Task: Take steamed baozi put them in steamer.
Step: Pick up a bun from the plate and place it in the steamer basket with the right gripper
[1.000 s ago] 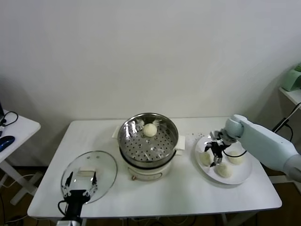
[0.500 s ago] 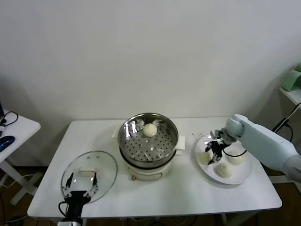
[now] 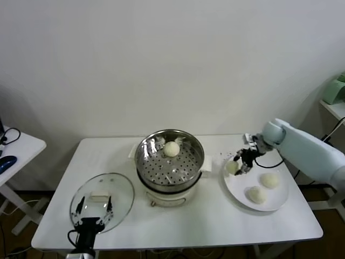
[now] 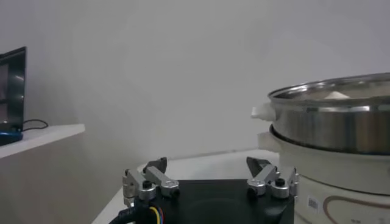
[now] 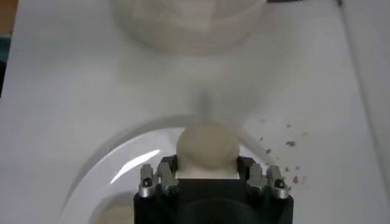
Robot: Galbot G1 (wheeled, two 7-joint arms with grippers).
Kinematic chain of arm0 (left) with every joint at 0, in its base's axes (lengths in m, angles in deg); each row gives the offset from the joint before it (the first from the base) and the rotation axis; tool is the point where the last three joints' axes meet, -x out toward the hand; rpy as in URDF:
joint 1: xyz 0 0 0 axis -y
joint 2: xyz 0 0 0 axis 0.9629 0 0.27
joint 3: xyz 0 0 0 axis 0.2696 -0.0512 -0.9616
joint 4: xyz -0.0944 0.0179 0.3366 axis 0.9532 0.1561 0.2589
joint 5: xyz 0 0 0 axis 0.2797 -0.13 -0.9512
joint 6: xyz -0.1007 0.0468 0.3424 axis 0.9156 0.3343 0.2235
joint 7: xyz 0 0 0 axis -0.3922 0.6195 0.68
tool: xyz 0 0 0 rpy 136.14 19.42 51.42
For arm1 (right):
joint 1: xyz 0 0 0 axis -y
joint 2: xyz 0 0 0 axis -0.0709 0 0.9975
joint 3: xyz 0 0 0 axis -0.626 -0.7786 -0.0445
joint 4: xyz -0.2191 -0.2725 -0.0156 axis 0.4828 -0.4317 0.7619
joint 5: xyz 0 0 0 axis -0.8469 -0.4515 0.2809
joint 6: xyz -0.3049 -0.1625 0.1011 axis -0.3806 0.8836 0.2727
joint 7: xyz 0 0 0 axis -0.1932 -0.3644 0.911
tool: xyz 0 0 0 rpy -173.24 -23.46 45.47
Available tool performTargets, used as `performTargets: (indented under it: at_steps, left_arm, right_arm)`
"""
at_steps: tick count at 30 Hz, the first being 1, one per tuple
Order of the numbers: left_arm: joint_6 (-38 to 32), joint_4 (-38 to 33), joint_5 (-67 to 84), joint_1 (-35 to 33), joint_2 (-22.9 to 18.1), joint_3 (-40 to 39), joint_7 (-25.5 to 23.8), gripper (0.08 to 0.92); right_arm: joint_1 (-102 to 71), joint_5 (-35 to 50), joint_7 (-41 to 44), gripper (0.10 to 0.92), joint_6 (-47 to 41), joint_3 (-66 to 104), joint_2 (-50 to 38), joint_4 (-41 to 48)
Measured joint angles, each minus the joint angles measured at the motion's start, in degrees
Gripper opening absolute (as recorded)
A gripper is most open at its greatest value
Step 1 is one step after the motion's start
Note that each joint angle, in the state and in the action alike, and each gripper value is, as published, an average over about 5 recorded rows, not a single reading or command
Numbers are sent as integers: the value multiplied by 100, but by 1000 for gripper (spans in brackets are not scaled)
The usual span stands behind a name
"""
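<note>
Right gripper (image 3: 241,165) hangs above the steamer-side edge of the white plate (image 3: 280,198), jaws closed on one steamed baozi (image 3: 232,167); the right wrist view shows the bun (image 5: 207,148) pinched between both fingers, clear of the plate's surface (image 5: 122,170). Two more baozi lie on the plate, one near the middle (image 3: 270,180) and one nearer the front (image 3: 256,195), apart from each other. One baozi (image 3: 172,149) already sits on the perforated floor toward the back of the steamer (image 3: 170,162), which stands at table centre on its cream base. Glass lid (image 3: 102,200) lies on the table by the front left corner; left gripper (image 3: 89,223) is parked there w/ fingers spread, holding nothing. Risks from here, as a judgement: the grip looks to be on the bun's lower sides, so soft dough could squash or slip out during the carry across to the pot; too low a path could knock the bun or fingers against the steel rim or side handle; a release from too high could let it bounce or roll into the bun already inside.
</note>
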Motion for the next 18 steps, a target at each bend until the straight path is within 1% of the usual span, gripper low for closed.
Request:
performTargets:
  at_steps: [11,18]
  left_arm:
    - [42,-172,-12,12,10,-71,-17,823]
    - [80,-297,-67,23,24,-148,-20,823]
  right_arm:
    - [1903,2044,21,636,-266,-1546,490,-84]
    - [2493,2907,-52,636,-412,-2133,1084,-160]
